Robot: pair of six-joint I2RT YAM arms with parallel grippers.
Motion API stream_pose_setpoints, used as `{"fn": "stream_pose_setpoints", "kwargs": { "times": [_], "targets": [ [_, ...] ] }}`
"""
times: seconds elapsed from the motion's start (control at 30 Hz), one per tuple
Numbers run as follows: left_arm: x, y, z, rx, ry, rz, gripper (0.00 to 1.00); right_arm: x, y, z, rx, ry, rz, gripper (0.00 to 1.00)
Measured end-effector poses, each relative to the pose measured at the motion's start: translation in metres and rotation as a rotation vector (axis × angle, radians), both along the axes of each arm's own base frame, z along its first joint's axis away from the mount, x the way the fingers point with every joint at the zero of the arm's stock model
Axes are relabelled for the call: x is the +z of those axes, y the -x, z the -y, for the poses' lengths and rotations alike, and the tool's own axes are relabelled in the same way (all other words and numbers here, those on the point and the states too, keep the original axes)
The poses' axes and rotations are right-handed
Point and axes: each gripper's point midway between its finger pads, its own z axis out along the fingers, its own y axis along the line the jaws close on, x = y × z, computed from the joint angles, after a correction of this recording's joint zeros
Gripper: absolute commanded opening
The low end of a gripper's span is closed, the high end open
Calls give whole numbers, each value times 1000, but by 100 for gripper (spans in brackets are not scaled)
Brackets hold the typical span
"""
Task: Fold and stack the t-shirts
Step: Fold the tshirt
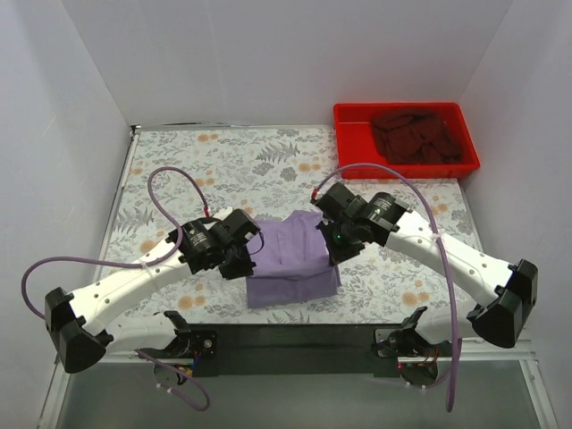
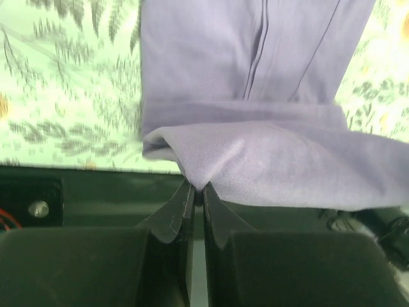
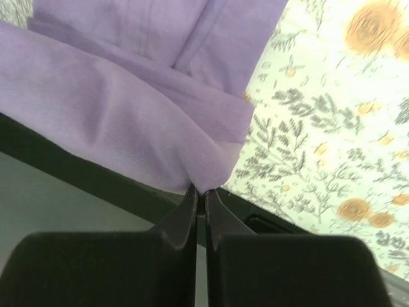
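The lavender t-shirt (image 1: 290,259) is presenting as soft, matt cloth, fine-textured, with stitched seams. The maroon t-shirt (image 1: 417,136) is reading as matt, crumpled cloth. The tray (image 1: 340,134) is showing glossy red plastic. The bench (image 1: 179,170) is carrying a matt floral-printed covering. The left hand (image 2: 197,188) and right hand (image 3: 199,192) are showing matt black plastic, faintly scuffed.

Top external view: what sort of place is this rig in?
Likely a lab robot cell: plain white walls enclose a floral-covered table, with a red tray holding a maroon t-shirt.
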Motion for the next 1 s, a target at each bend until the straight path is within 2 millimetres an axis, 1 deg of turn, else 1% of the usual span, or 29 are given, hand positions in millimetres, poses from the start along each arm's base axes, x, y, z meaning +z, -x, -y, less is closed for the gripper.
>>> {"fn": "stream_pose_setpoints", "kwargs": {
  "times": [0.17,0.27,0.37,0.47,0.57,0.67,0.8,1.0],
  "targets": [
    [-8,-42,-7,28,-24,37,0,10,-36,-5,13,14,38,1],
    [-9,-65,-14,50,-21,58,0,12,-57,-8,16,28,51,1],
    [-7,-87,-22,71,-8,87,0,12,-77,-10,17,35,59,1],
    [-4,-110,-26,79,-1,120,0,13,-102,-14,15,31,69,1],
    [-10,-129,-29,87,2,132,0,11,-128,-17,11,18,74,1],
    [-21,-147,-33,101,-4,129,0,1,-151,-20,8,2,69,1],
    [-37,-169,-38,118,-12,126,0,-22,-172,-23,7,-17,31,1],
    [-60,-186,-40,134,-26,114,0,-60,-199,-26,-7,-39,-7,1]
  ]
}}
